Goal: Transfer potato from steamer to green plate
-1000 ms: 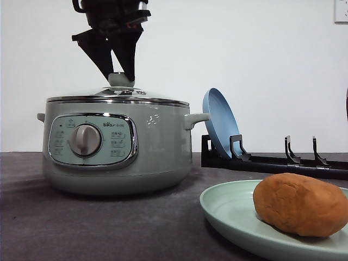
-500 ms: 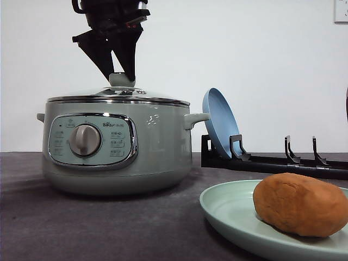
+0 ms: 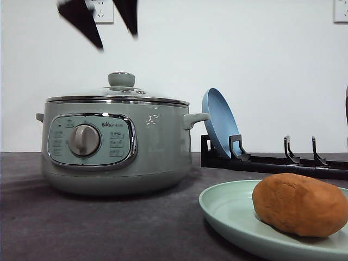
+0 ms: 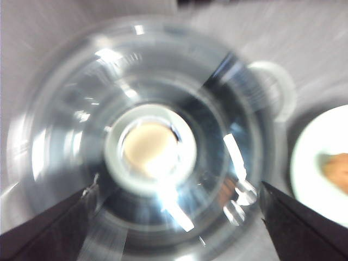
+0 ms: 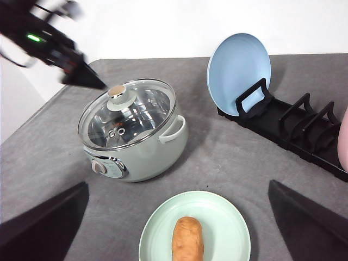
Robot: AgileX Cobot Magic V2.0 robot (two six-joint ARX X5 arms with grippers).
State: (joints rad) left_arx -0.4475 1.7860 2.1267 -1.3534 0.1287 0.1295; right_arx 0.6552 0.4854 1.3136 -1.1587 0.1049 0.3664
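Observation:
The potato (image 3: 299, 204) lies on the green plate (image 3: 228, 212) at the front right, also seen from above as potato (image 5: 187, 239) on green plate (image 5: 223, 217). The steamer (image 3: 117, 144) stands at the left with its glass lid on and the green knob (image 3: 121, 80) free. My left gripper (image 3: 118, 42) hangs open well above the knob, touching nothing. In the left wrist view the left gripper (image 4: 178, 189) sits over the lid knob (image 4: 149, 149), blurred. My right gripper (image 5: 178, 186) is open and empty, high above the table near the plate.
A blue plate (image 3: 220, 122) stands upright in a black dish rack (image 3: 283, 163) behind the green plate. Something pink (image 5: 343, 141) shows at the rack's right end. Dark grey cloth covers the table (image 5: 228, 157).
My left gripper was closed around the lid knob; it has let go, opened wider and risen well above the lid. Steamer, plate and potato stay put.

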